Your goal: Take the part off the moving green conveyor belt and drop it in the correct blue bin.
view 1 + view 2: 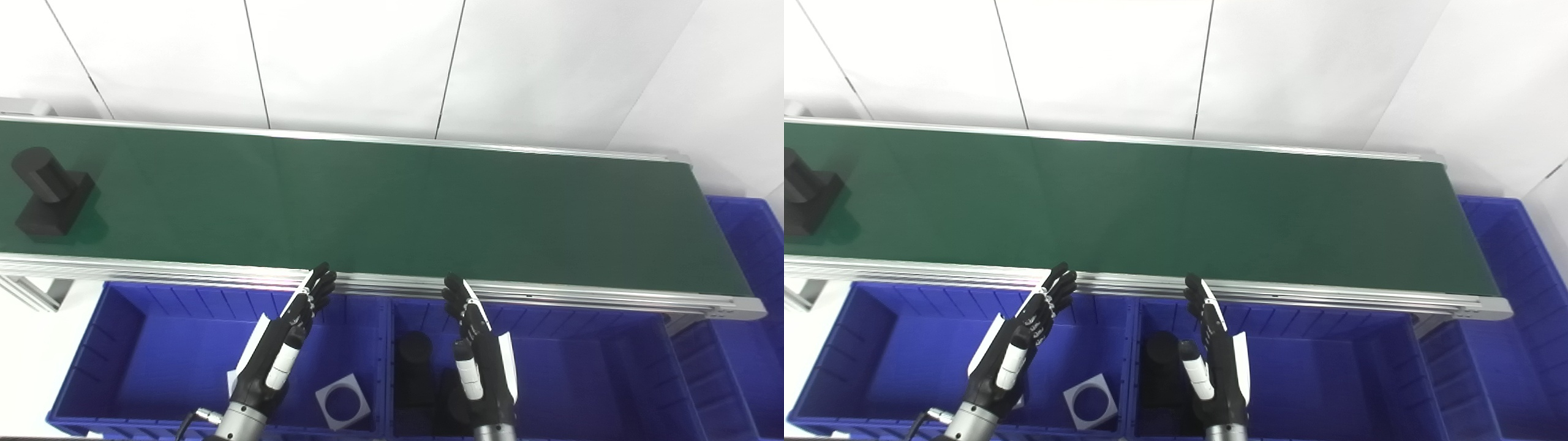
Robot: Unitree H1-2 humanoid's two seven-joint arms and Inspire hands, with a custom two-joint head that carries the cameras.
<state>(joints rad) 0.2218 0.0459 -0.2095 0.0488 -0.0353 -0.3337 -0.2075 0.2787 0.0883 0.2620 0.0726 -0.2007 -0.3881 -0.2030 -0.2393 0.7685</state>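
Sitting at the far left end of the green belt [392,202]: a black part [48,193], a cylinder on a block base, well apart from both hands. Held over the blue bins in front of the belt, left hand [283,343] above the left bin [122,343] with a grey square ring plate [343,401] inside, right hand [481,358] above the middle bin [582,361] beside a black cylinder [413,367]; fingers on both straight, apart, gripping nothing. No readable writing anywhere.
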